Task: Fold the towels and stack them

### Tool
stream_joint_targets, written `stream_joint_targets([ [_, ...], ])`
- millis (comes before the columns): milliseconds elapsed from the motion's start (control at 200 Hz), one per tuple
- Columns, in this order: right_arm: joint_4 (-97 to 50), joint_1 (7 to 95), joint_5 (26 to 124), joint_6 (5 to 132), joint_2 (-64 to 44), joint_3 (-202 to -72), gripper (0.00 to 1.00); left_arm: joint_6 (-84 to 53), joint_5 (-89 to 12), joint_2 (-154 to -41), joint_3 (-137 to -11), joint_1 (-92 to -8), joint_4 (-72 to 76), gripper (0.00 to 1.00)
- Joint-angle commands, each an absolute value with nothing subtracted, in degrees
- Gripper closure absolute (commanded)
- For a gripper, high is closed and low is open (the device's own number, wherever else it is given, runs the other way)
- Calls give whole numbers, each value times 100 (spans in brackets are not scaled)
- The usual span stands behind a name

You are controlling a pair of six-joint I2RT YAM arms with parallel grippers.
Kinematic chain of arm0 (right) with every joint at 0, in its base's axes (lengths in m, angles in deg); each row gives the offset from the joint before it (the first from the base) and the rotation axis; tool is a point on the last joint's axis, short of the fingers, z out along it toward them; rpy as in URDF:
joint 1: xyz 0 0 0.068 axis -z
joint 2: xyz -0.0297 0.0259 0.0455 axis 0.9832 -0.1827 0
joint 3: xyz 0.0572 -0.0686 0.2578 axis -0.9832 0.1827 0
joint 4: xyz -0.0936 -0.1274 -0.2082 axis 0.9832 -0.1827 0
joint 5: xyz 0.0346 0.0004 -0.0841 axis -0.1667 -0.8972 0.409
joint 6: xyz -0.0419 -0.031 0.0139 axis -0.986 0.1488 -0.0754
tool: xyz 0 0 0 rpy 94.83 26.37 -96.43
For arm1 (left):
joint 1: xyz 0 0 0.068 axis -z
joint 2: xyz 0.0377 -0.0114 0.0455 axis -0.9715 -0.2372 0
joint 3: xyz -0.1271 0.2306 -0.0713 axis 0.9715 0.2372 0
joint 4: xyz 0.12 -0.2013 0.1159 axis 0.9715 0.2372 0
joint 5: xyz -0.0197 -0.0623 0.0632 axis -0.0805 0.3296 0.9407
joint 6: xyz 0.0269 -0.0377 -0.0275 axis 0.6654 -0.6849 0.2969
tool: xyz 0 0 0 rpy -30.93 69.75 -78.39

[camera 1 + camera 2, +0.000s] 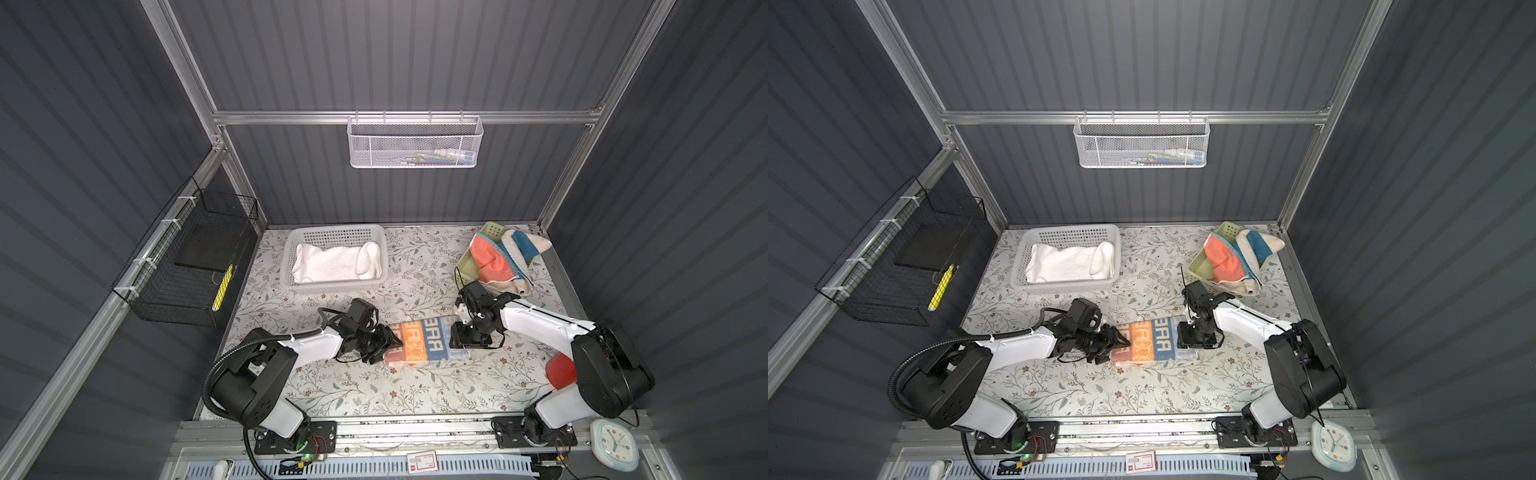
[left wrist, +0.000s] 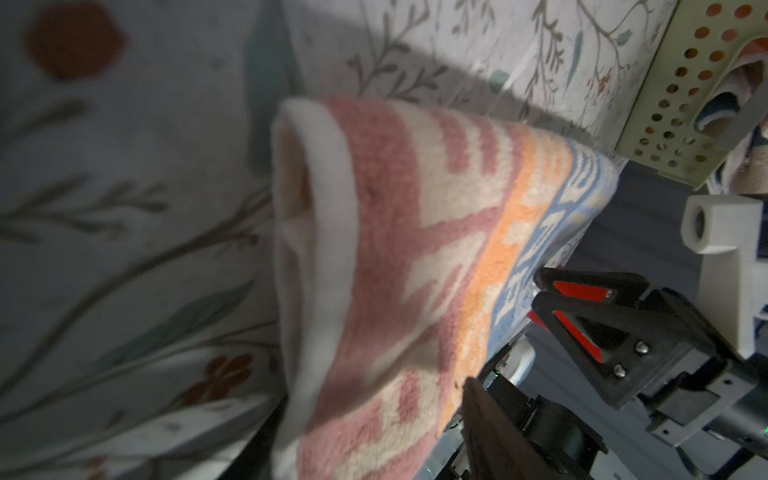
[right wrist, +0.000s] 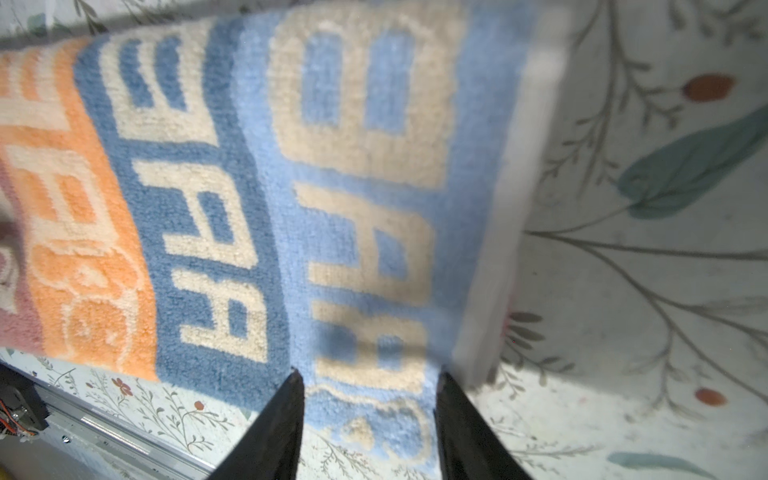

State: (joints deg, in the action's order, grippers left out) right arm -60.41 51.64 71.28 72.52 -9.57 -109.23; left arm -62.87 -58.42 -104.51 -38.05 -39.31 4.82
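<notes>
I see folded orange-blue terry towel w/ big cream letters (image 1: 424,341), thick oblong, mid flower-print tabletop (image 1: 374,390). Left pincer (image 1: 388,341) at its pink rolled end, grip unclear to me. Right pincer (image 3: 368,415) straddles blue end, fingers (image 3: 274,432) apart, fuzzy pile between. Plain white towel (image 1: 332,262) lies in perforated white plastic basket (image 1: 291,266).

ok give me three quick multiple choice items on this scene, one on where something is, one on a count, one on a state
1. Where is the white towel?
A. in the white basket
B. in the black wire basket
C. on the bare table

2. How many towels hang out of the green basket?
A. none
B. two
C. five

3. What state is the lettered towel in?
A. spread flat, one layer
B. folded into a narrow strip
C. crumpled in a ball

Key: 1 A, the white cloth lies inside the white basket's walls. 2 B, a coral towel and a cream and blue towel spill over it. 3 B, the left wrist view shows stacked layers at its end.
</notes>
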Motion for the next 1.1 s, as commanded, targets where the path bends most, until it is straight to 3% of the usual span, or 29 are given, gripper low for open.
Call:
stream_joint_targets([
  [0, -6054, 5157, 7112, 7205, -813, -10851, 48, -6350, -5591, -10703, -3989, -3875, 522, 55],
  [185, -6165, 5157, 7354, 7134, -456, -10944, 47, -5461, -5242, -10711, -4922, -3879, 1743, 90],
  [395, -6265, 5166, 7691, 7114, 155, -11037, 44, -4007, -4953, -11234, -6812, -3875, 3606, 100],
  [570, -6257, 5247, 7884, 7084, 523, -10949, 44, -3134, -4828, -12029, -8643, -3884, 4958, 100],
  [745, -6209, 5313, 7788, 7073, 500, -10802, 43, -2966, -4629, -12495, -8923, -3955, 5157, 100],
  [841, -6106, 5315, 7591, 7086, 334, -10778, 42, -2920, -4671, -12660, -8742, -4095, 4922, 91],
  [926, -6014, 5311, 7391, 7097, 148, -10858, 43, -2823, -4575, -12746, -8656, -4241, 4688, 78],
  [1096, -5769, 5183, 7063, 7121, -427, -11218, 43, -2669, -4333, -12881, -8644, -4423, 4516, 76],
])
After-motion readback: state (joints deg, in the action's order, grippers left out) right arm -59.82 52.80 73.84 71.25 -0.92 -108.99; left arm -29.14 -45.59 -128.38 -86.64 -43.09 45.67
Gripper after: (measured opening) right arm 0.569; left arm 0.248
